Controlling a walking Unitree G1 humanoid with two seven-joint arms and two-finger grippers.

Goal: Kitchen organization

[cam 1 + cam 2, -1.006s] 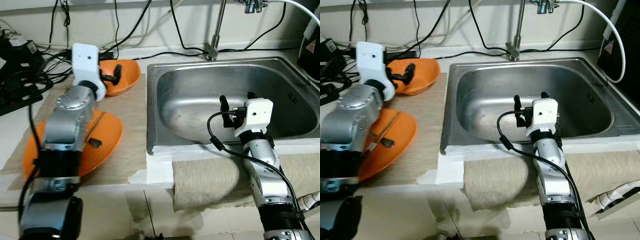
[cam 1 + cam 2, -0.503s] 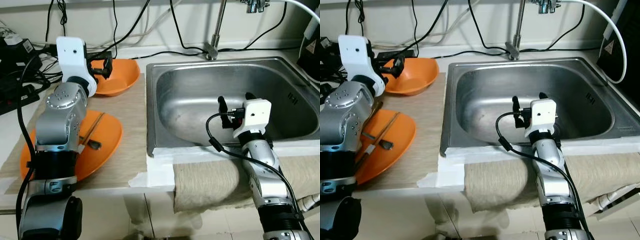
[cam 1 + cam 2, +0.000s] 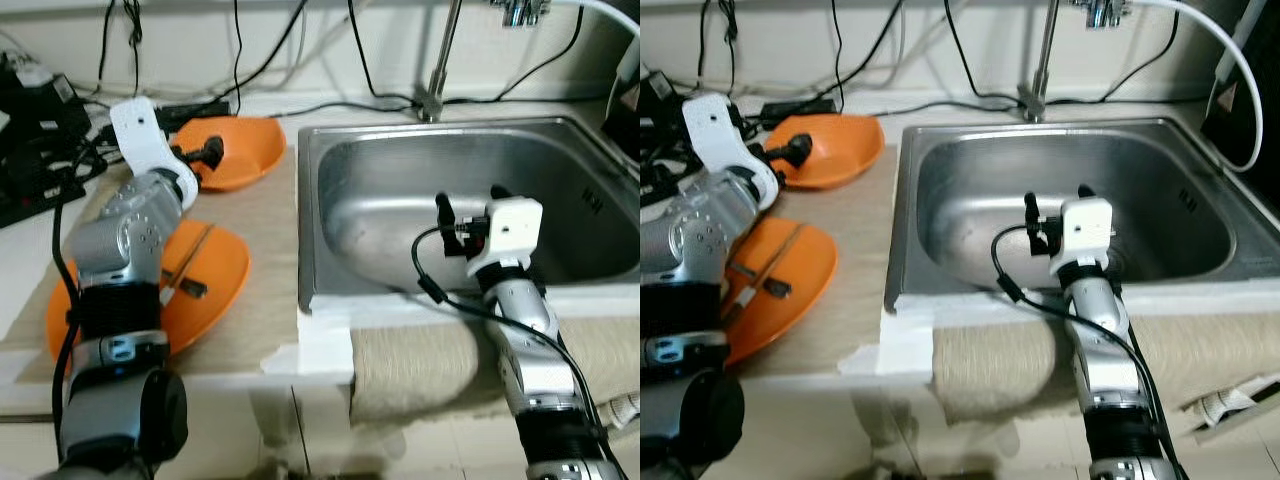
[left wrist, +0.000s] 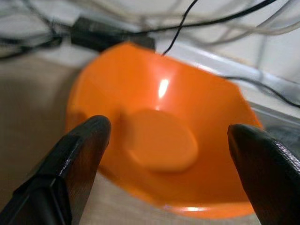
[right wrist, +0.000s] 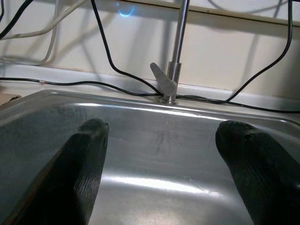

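Orange bowl [image 4: 164, 140] bare inside; orange plate [image 3: 215, 285] carries utensils [image 3: 185, 272].

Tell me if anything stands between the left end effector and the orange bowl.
Nothing visible does. The left end effector is open, its fingers spread straight at the orange bowl, with bare counter below.

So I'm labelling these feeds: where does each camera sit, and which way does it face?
Left eye: on the head, looking down at counter and sink; both arms show.
Right eye: beside it, same scene.
Left wrist: along the open left claw at the orange bowl.
Right wrist: along the open right claw across the sink to the faucet.
Shared: the bowl shows in both eye views and the left wrist view.
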